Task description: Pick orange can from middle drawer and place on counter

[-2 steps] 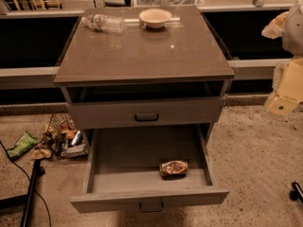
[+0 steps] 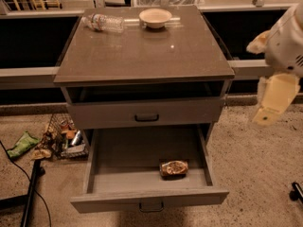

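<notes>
The orange can (image 2: pixel 173 168) lies on its side in the open middle drawer (image 2: pixel 118 167), near the drawer's front right. The drawer is pulled out at the bottom of the grey cabinet, with a small dark handle on its front. The counter (image 2: pixel 142 51) is the cabinet's flat grey-brown top. My gripper (image 2: pixel 273 100) hangs at the right edge of the view, beside the cabinet at about the height of the upper drawer. It is well above and to the right of the can and holds nothing that I can see.
A clear plastic bottle (image 2: pixel 103 22) lies on the counter's back left, and a shallow bowl (image 2: pixel 155 17) stands at the back middle. The closed upper drawer (image 2: pixel 146 113) sits above the open one. A wire basket of litter (image 2: pixel 66 138) and a black stand with its cable (image 2: pixel 31 188) are on the floor to the left.
My arm has shifted a little to the left, further into view. The can, the drawer and the things on the counter have not moved.
</notes>
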Robot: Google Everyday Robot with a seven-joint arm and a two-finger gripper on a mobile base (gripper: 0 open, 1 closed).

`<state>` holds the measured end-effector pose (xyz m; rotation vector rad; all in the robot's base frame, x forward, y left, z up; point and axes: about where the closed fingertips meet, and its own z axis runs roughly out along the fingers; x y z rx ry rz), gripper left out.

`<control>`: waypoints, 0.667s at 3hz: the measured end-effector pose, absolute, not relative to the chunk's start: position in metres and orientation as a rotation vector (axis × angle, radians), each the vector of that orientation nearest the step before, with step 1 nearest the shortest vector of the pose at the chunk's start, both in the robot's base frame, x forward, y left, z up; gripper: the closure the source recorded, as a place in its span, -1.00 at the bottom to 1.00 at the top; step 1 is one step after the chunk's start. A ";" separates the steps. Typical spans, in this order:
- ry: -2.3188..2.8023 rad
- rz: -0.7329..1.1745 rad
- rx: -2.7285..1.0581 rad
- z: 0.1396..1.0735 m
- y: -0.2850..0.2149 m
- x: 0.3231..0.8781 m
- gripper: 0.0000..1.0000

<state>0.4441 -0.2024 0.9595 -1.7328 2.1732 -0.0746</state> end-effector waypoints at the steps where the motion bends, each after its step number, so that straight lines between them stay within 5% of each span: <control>1: 2.138 0.055 -1.767 0.902 -0.183 0.447 -1.00; 2: 2.100 0.201 -1.772 0.840 -0.158 0.443 -1.00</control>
